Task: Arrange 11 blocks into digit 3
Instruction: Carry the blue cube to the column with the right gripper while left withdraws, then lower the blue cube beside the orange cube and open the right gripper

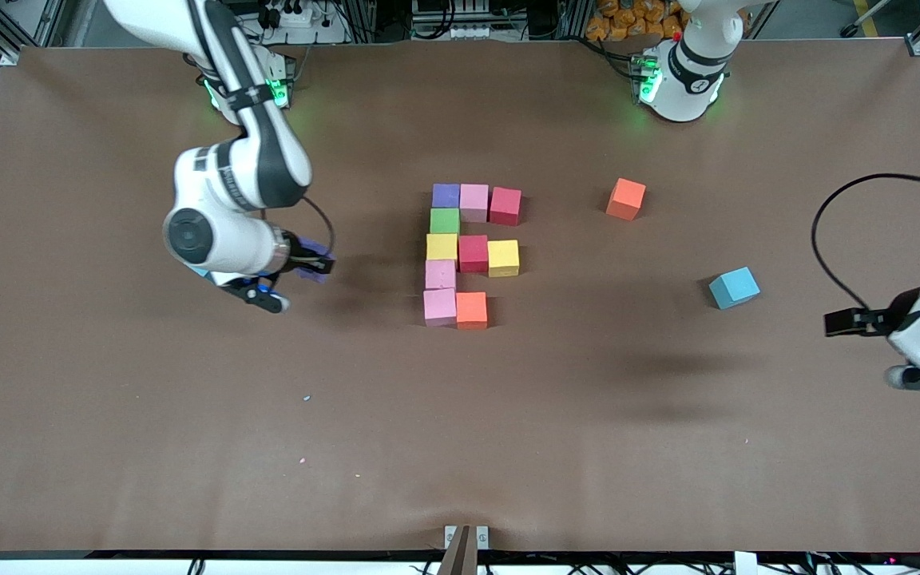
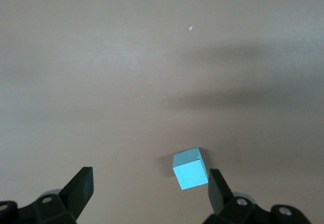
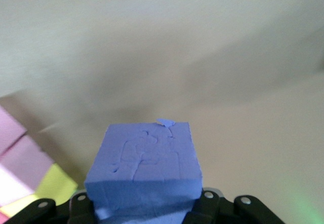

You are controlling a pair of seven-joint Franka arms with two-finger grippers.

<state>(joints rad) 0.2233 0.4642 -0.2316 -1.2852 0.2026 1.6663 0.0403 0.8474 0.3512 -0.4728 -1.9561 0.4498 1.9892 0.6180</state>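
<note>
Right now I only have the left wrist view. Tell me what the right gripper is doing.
Observer: The right gripper is shut on a purple block, up over bare table toward the right arm's end from the figure.
Operator: Count the cubes in that figure and describe its row nearest the front camera.
Observer: Ten touching cubes. That row has only a pink block and an orange block beside it, while the farthest row is three wide.
</note>
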